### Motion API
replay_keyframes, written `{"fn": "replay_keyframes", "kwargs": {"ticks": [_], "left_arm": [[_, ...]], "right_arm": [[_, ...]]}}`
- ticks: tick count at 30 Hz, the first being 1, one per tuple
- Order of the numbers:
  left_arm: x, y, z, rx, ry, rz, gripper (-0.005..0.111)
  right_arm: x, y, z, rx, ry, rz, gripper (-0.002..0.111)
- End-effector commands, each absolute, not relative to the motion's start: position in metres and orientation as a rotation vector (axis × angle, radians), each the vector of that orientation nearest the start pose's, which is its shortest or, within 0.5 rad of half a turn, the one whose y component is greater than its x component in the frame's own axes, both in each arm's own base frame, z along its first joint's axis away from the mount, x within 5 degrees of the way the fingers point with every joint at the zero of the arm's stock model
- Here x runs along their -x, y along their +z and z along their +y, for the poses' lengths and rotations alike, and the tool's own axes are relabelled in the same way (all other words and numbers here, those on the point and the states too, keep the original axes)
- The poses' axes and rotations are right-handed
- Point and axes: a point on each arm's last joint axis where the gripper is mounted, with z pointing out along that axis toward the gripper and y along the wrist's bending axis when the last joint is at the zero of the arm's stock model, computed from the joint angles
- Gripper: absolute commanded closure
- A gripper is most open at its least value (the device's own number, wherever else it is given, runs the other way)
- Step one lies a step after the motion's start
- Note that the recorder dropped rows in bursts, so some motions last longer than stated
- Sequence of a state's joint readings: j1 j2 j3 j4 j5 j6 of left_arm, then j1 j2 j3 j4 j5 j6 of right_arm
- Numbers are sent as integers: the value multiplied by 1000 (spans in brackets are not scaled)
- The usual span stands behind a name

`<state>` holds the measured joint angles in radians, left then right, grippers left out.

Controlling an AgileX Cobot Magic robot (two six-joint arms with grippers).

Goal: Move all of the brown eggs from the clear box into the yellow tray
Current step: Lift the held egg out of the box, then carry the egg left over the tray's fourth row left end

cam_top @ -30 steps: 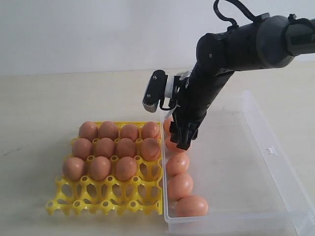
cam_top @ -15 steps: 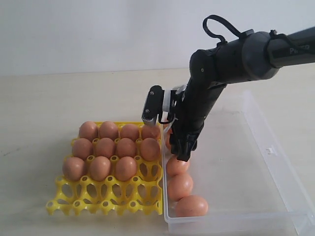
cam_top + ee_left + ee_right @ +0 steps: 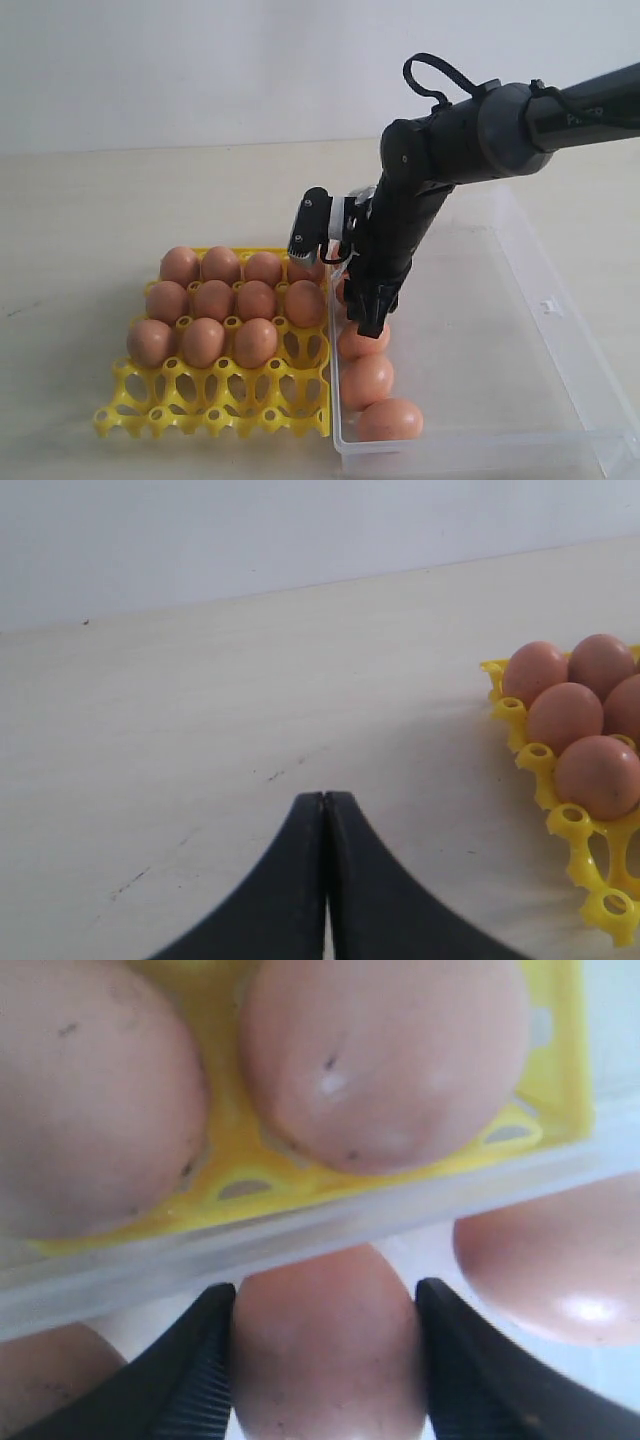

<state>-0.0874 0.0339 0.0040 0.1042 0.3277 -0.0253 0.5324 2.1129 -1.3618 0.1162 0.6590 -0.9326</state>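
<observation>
The left claw (image 3: pixel 324 800) hangs over the table (image 3: pixel 200 710) with its fingers pressed together. The yellow tray (image 3: pixel 215 405) holds eleven brown eggs (image 3: pixel 214 299). Just beside it on the right lies the clear box (image 3: pixel 560 330), with more eggs lined along the wall next to the tray. The right claw (image 3: pixel 366 322) reaches down among them, fingers apart on either side of one egg (image 3: pixel 325 1350); whether they pinch it I cannot tell.
</observation>
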Motion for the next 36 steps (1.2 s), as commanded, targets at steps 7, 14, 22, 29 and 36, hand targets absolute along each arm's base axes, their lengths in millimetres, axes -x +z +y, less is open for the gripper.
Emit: {"fn": "replay_keyframes", "kwargs": {"ticks": [7, 14, 22, 29, 36], "left_arm": [[-56, 183, -2, -122, 13, 1830, 107], [-56, 183, -2, -122, 13, 1830, 107], [-56, 183, -2, -122, 13, 1830, 107], [-56, 183, -2, -122, 13, 1830, 107], [-56, 183, -2, -122, 13, 1830, 107]], "right_arm": [[-353, 148, 216, 1691, 42, 2177, 108], [-344, 183, 203, 1422, 61, 2164, 108], [-291, 249, 173, 775, 221, 2064, 108], [-216, 243, 198, 606, 560, 2177, 108], [-194, 223, 237, 762, 625, 2233, 108]]}}
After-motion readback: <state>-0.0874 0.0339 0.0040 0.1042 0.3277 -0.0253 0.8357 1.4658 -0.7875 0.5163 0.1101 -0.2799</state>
